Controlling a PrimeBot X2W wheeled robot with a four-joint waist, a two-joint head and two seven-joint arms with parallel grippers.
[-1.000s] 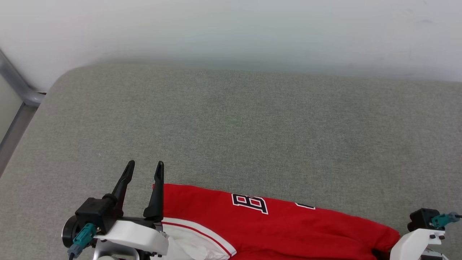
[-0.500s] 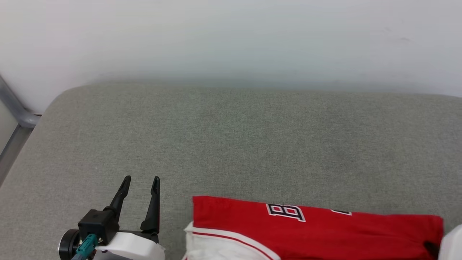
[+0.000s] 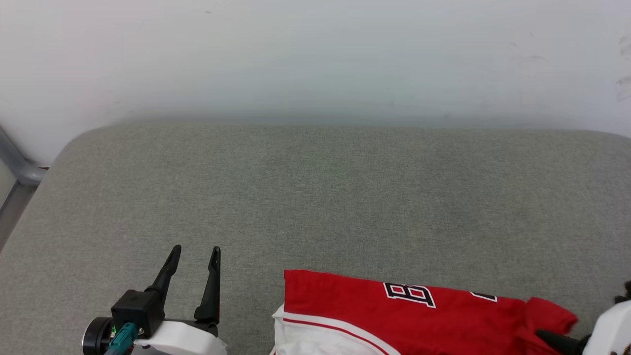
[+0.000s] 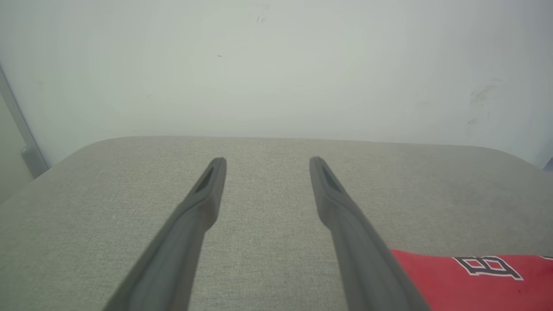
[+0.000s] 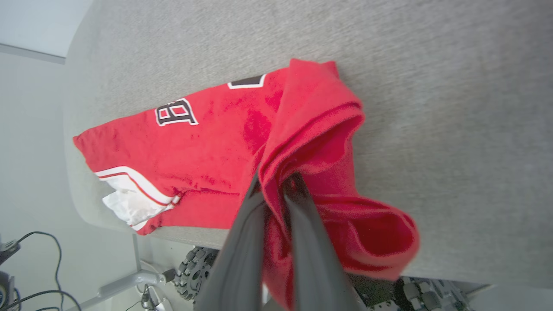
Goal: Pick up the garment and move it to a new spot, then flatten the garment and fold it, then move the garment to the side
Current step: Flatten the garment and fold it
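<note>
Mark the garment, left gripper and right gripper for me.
garment (image 3: 345,301), head view, red body left of the lettering.
left gripper (image 3: 196,249), head view, midway between open fingertips.
right gripper (image 5: 276,181), right wrist view, between fingertips pinching the garment.

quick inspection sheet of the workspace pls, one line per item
surface: grey fabric pad, flat, rounded corners
job's things: garment, red with white sleeve, lying at the pad's near edge, one end bunched
clutter: nothing seen
grippers: left gripper open, over the pad, apart from the garment; right gripper shut on the garment's bunched red end
cables: dark cables beyond the pad's edge
surroundings: pale wall behind; grey metal frame at left
</note>
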